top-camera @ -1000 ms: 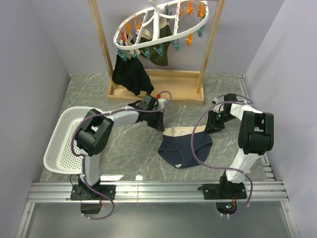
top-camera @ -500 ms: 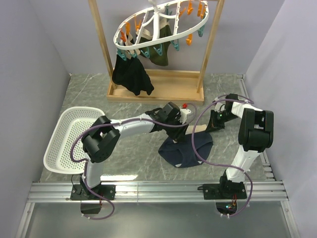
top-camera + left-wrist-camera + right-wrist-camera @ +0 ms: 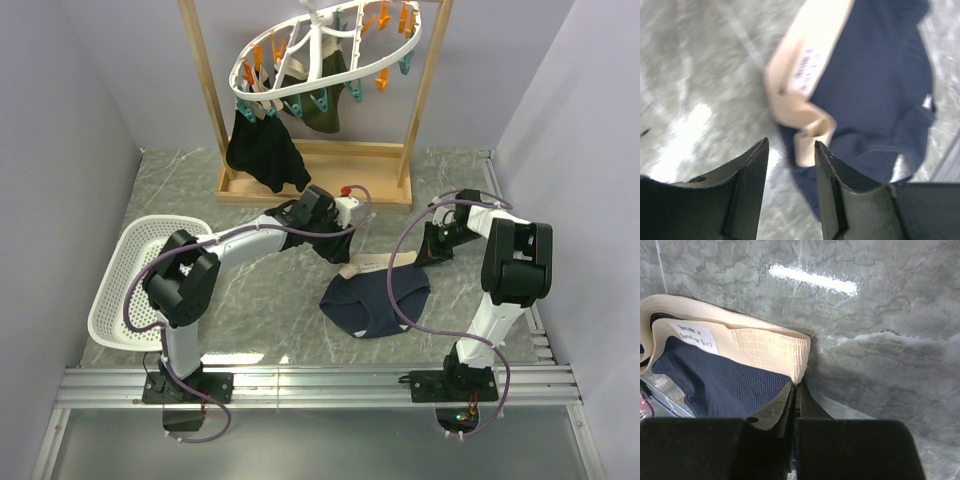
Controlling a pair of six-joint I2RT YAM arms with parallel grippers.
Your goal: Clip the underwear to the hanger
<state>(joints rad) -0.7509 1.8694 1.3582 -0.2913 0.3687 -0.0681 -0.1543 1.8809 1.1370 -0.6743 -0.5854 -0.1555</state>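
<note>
- Right gripper [image 3: 795,390]: jaws pressed together. The corner of the pale waistband [image 3: 765,347] runs straight into the fingertips, so I judge it a pinch on the fabric's edge (a thin layer would leave no visible gap).
- The underwear [image 3: 375,300]: lying on the table [image 3: 250,310], mostly flat, navy body spread out. From the right jaws it extends away to one side, beige band uppermost with its printed label [image 3: 695,332] facing up. The pinched corner appears slightly raised off the surface, which fits a grip meant to lift that end.
- Left gripper [image 3: 790,150]: jaws spread, nothing between them. The opposite end of the waistband, curled over on itself, sits just beyond the open tips and is not touched. This stance suits an approach to the second corner, so the garment can be carried stretched between both arms.
- The hanger [image 3: 320,50]: hung from the wooden frame stand [image 3: 205,100], well apart from both jaws and above them. A black garment [image 3: 265,155] and an olive-green garment [image 3: 322,105] already hang from its pegs.
- White basket [image 3: 130,250]: beside the left arm, not involved.
- Assessment: pick-up stage only; clipping not yet begun. Risk: the curled band may slip from a shallow left pinch.
</note>
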